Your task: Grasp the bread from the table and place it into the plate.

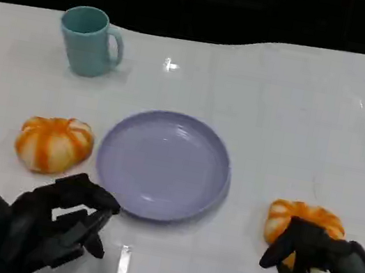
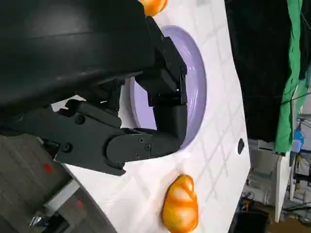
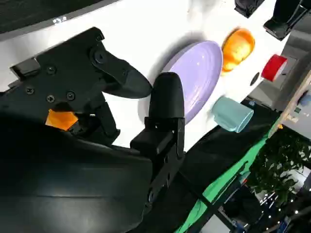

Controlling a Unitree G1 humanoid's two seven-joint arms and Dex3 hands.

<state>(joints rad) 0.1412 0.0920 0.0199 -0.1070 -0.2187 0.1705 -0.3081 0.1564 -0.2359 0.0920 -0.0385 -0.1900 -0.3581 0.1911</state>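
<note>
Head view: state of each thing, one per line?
Plate: empty, flat on the table.
Left bread: on the table, untouched.
Right bread: on the table, right robot hand over it, grip unclear.
Mug: upright.
Left robot hand: closed, holds nothing.

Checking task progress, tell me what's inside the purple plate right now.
Nothing lies in the purple plate; its bare inside shows. One bread sits left of it, another right, under the right hand.
</note>
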